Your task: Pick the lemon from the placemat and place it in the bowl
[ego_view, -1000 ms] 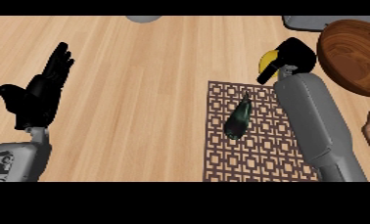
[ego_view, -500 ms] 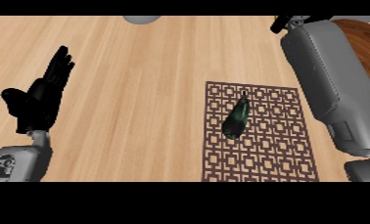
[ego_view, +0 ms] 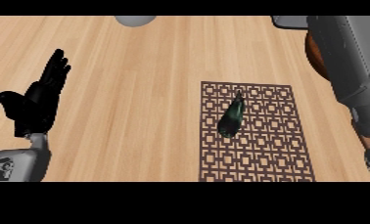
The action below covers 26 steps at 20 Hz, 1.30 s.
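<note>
No lemon shows in the head view. The brown patterned placemat [ego_view: 256, 132] lies at lower right with a dark green elongated vegetable [ego_view: 232, 116] on it. Only a dark sliver of the brown bowl [ego_view: 313, 56] shows at the right edge, the rest hidden behind my right forearm [ego_view: 345, 61]. That forearm runs up the right side and its hand is out of view past the top. My left hand [ego_view: 39, 100] rests open at the left edge, fingers up, far from the placemat.
A grey round object [ego_view: 136, 20] sits at the top edge near the middle. A grey flat object [ego_view: 289, 21] pokes in at the top right. Bare wooden counter [ego_view: 137, 96] lies between my left hand and the placemat.
My right arm has swung up and to the right over the bowl. Its hand, which held the yellow lemon a second ago, has left the view. The left hand has stayed put.
</note>
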Motion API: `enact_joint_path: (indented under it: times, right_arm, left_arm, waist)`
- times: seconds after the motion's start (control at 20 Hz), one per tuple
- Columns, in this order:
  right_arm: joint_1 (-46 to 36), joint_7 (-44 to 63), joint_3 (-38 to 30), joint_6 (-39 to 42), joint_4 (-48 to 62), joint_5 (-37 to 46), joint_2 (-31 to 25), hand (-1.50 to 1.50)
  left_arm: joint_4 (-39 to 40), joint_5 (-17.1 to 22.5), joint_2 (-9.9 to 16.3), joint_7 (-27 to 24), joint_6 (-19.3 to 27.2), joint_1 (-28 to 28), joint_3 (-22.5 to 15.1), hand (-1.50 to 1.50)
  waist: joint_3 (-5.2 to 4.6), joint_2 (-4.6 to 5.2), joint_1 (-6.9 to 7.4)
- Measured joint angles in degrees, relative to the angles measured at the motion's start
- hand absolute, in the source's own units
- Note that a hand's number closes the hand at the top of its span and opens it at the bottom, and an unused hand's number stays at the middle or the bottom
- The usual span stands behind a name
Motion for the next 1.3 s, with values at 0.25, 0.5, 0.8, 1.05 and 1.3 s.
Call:
enact_joint_path:
  times: [0.25, 0.5, 0.8, 1.05, 1.3]
  right_arm:
    - [1.27, -3.68, -4.25, -5.95, 2.92, -2.41, -2.52, 1.50]
    - [4.60, -11.85, -8.97, -12.13, 7.39, -6.48, -6.99, 1.50]
    - [6.25, -21.21, -13.50, -18.15, 15.21, -10.33, -11.44, 1.50]
    - [8.09, -26.28, -15.79, -19.81, 21.73, -11.95, -14.38, 1.50]
    - [9.95, -25.10, -19.20, -15.54, 27.27, -14.99, -16.23, -1.50]
  left_arm:
    - [-0.63, -0.56, -0.18, 1.08, 0.02, -0.20, 0.09, 0.00]
    - [-1.55, -0.26, 0.03, 0.96, -0.74, 0.64, 0.84, 0.00]
    - [-1.80, -0.24, 0.15, 2.09, -1.47, -0.61, 1.23, 0.00]
    - [-1.70, -1.05, -0.55, 1.80, -1.12, -1.09, 0.92, 0.00]
    - [-1.54, -0.67, -0.52, 1.83, -1.73, -1.09, 1.28, 0.00]
  waist:
    - [0.02, 0.04, -0.15]
    - [0.05, 0.16, -0.01]
    - [0.11, 0.40, 0.40]
    - [0.09, 0.69, 0.86]
    - [0.16, 0.75, 0.98]
